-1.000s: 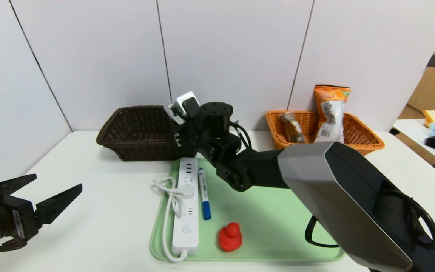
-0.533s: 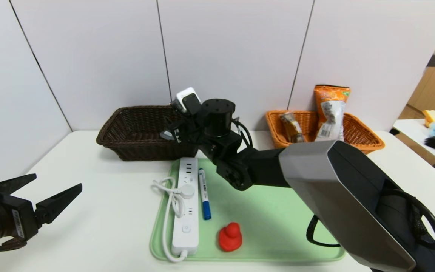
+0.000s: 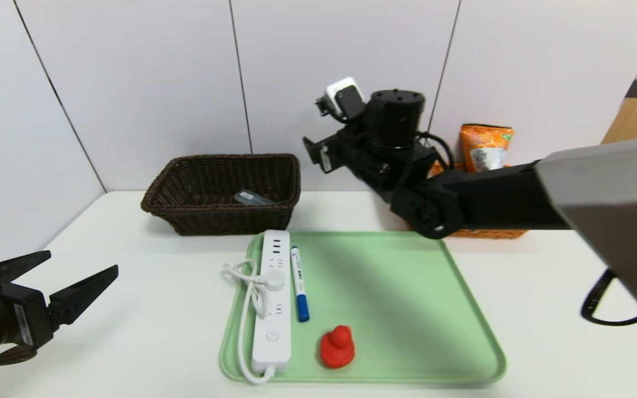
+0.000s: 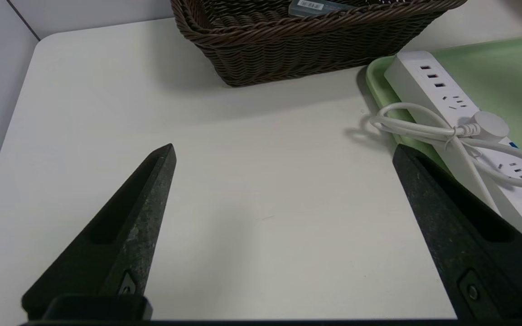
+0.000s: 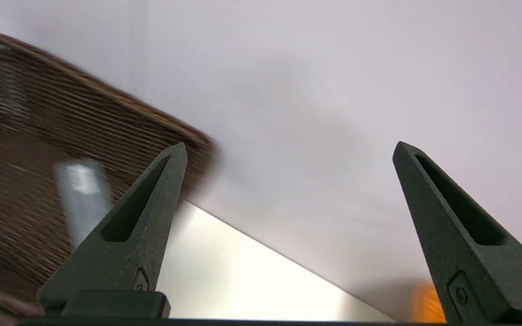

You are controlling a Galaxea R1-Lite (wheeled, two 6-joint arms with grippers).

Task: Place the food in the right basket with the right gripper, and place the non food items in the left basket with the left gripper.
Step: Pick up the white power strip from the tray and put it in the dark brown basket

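Observation:
The brown left basket point(image 3: 222, 193) holds a small grey packet point(image 3: 253, 197). The orange right basket point(image 3: 490, 233) is mostly hidden behind my right arm; an orange snack bag point(image 3: 484, 146) stands in it. A white power strip point(image 3: 272, 298), a blue-capped pen point(image 3: 299, 283) and a red duck toy point(image 3: 337, 346) lie on the green tray point(image 3: 407, 309). My right gripper point(image 3: 312, 153) is open and empty, raised between the two baskets, near the wall. My left gripper point(image 3: 47, 282) is open and empty, raised over the table's left front.
The wall stands close behind both baskets. In the left wrist view the brown basket point(image 4: 306, 50) and the power strip point(image 4: 465, 127) with its coiled cord lie ahead of the left gripper point(image 4: 283, 151). The right gripper point(image 5: 288, 149) faces the wall.
My right arm has lifted and swung right, away from the brown basket's right end. The grey packet now lies uncovered in that basket. The left arm has not moved.

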